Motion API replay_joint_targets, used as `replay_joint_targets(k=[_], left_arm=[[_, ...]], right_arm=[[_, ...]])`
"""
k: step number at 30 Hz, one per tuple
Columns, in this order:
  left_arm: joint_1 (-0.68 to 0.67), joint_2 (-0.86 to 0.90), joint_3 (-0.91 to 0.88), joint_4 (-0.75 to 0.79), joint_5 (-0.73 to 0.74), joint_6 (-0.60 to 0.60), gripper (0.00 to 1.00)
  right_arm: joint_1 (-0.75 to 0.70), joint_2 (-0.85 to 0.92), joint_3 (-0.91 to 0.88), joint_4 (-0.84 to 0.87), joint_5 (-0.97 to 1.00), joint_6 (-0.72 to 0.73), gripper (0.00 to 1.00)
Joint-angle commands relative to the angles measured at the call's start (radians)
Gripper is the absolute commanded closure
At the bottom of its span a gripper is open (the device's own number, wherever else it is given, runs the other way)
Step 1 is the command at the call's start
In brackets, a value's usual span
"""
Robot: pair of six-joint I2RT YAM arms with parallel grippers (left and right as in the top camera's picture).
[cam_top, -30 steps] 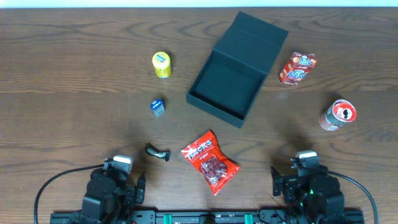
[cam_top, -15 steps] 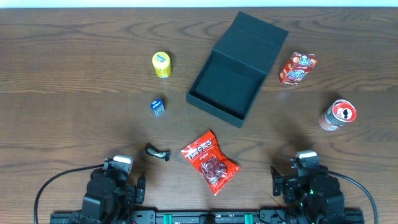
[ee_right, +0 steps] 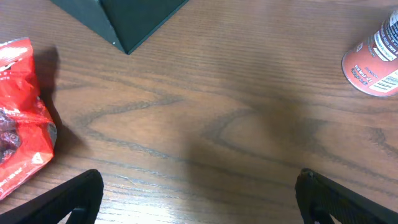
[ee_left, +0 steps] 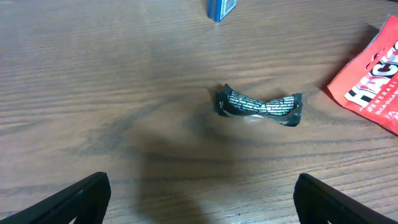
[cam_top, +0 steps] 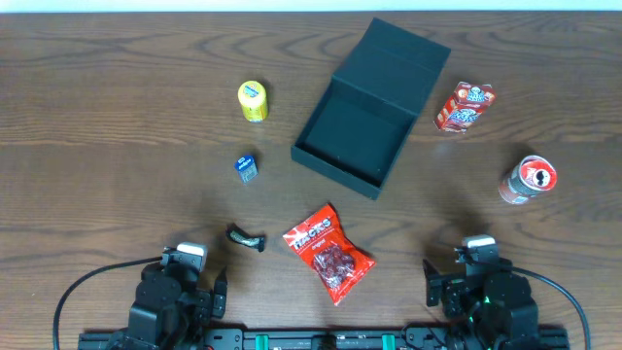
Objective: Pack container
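Observation:
The container [cam_top: 352, 136] is a dark teal-black square box, open, its flap lid [cam_top: 394, 60] lying back; its corner shows in the right wrist view [ee_right: 127, 18]. A red snack bag [cam_top: 328, 253] lies in front of it, also in the left wrist view [ee_left: 373, 81] and the right wrist view [ee_right: 18, 112]. A small dark wrapped candy [cam_top: 246, 237] lies left of the bag, ahead of my left gripper [ee_left: 199, 199]. My left gripper [cam_top: 220, 295] and right gripper [cam_top: 429, 285] rest open and empty at the table's near edge; the right one [ee_right: 199, 196] is over bare wood.
A yellow cup [cam_top: 253, 100] and a small blue box [cam_top: 247, 166] [ee_left: 221, 7] sit left of the container. A red carton [cam_top: 464, 106] lies right of it. A red can [cam_top: 527, 179] [ee_right: 378, 59] lies at the far right.

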Motion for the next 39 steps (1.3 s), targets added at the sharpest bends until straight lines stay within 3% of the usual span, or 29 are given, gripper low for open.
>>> replay_joint_targets(k=[1, 11, 20, 25, 34, 39], left_arm=[[0.004, -0.009, -0.03, 0.016, -0.021, 0.018, 0.05], [0.004, -0.009, -0.03, 0.144, -0.007, 0.017, 0.05], [0.004, -0.009, -0.03, 0.149, 0.008, 0.017, 0.05], [0.004, -0.009, -0.03, 0.156, 0.008, 0.017, 0.05], [0.004, 0.008, 0.018, 0.349, 0.245, -0.081, 0.05], [0.002, 0.12, 0.14, 0.348, 0.274, -0.079, 0.05]], right_arm=[[0.0, -0.007, -0.005, -0.005, 0.003, -0.012, 0.01], [0.0, -0.007, -0.005, -0.005, 0.003, -0.012, 0.01], [0.0, -0.007, -0.005, 0.005, 0.023, -0.013, 0.01], [0.0, -0.007, -0.005, 0.128, 0.026, -0.008, 0.01], [-0.001, -0.006, -0.006, 0.354, 0.05, -0.008, 0.01], [-0.001, -0.006, 0.007, 0.499, -0.077, 0.103, 0.01]])
